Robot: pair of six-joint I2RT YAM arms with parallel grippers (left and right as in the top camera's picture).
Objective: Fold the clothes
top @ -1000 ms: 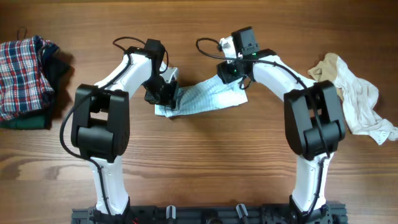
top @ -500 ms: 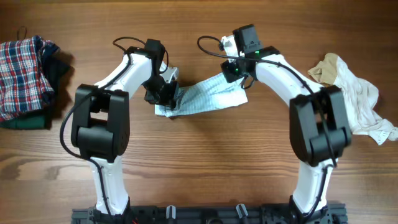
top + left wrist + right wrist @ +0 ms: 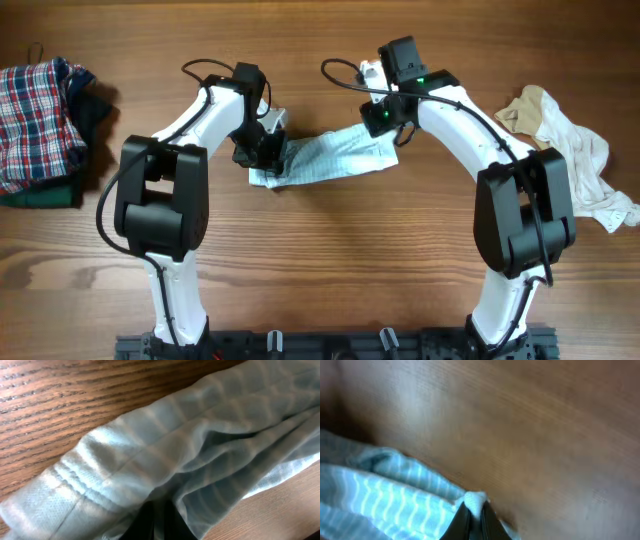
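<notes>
On the wooden table [image 3: 330, 260], cream garments [image 3: 575, 160] are heaped at 3 o'clock, and a plaid garment [image 3: 35, 105] is piled over a dark green garment [image 3: 40, 197] at 9 o'clock. The pale blue-and-white striped garment [image 3: 335, 160] is stretched out just toward 12 o'clock from the centre, between the two grippers. Its 9 o'clock end is clamped by the left gripper [image 3: 268, 160] and its 2 o'clock corner by the right gripper [image 3: 388, 130]. In the right wrist view a white-edged corner is pinched between the closed fingers [image 3: 461, 522] at 6 o'clock. The cloth is rumpled and finely banded, with a ribbed white cuff (clearest from the left wrist). There the fingers show in front of the folds. The right wrist view is blurred.
</notes>
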